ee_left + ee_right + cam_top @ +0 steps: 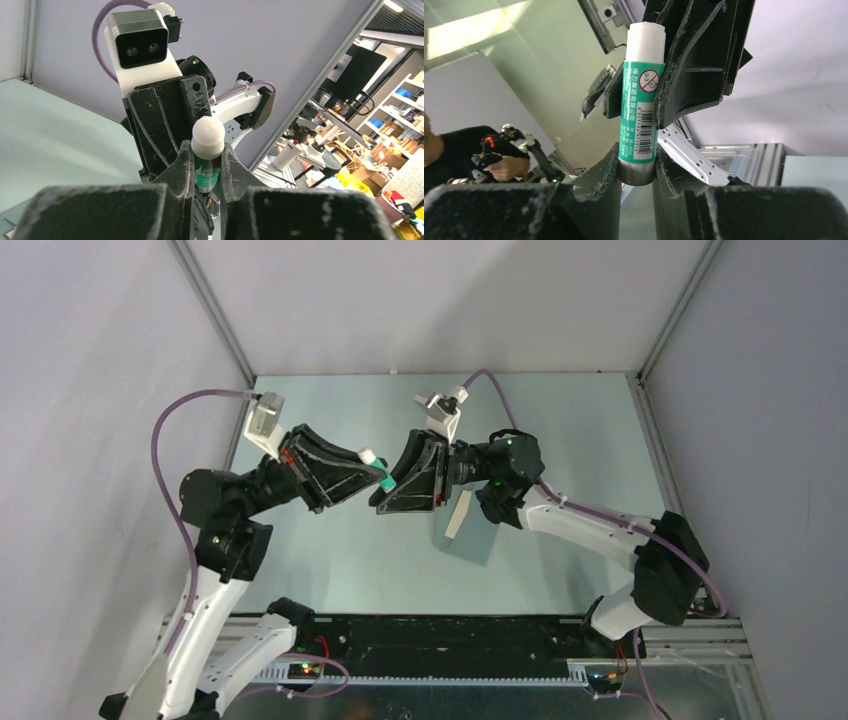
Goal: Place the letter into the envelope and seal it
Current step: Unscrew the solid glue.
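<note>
place: robotics lab | evidence: aluminium-framed test cell (211, 310); stocked shelves (403, 95); monitor (357, 75); cluttered bench (345, 152)

Green-labelled white-capped glue stick (641, 100), tan letter (460, 515), teal-grey envelope (476, 542), pale green table (340, 565)

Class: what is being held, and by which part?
A glue stick: left gripper clamps its green body below the white cap, right gripper its grey base.

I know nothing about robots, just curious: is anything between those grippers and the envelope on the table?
Nothing visible lies in the path to the envelope, but neither gripper is free: the left gripper and the right gripper are both shut on a glue stick, held between them in the air.
</note>
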